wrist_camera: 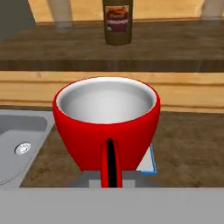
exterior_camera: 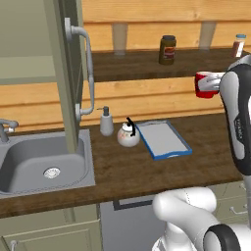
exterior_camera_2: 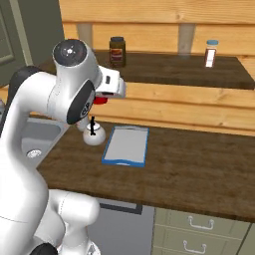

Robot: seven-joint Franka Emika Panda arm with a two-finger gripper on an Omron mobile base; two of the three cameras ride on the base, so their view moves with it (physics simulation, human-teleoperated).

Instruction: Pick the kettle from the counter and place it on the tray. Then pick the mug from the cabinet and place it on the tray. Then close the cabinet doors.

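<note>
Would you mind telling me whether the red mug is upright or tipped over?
Upright: in the hand view the mug shows its open mouth on top and its handle vertical. Its pale inside looks empty.

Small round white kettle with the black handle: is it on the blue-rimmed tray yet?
No, the kettle stands on the wood counter beside the tray.

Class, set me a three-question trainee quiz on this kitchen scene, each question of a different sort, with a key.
1. True or false: the kettle stands on the tray.
2. What does the tool hold? A) the dark jar B) the red mug C) the soap dispenser
3. Fill in: the soap dispenser stands between the kettle and the ____.

Key
1. False: it stands on the counter, at the tray's left edge.
2. B: the tool is shut on the mug's handle, and the mug is in the air.
3. Sink.
</note>
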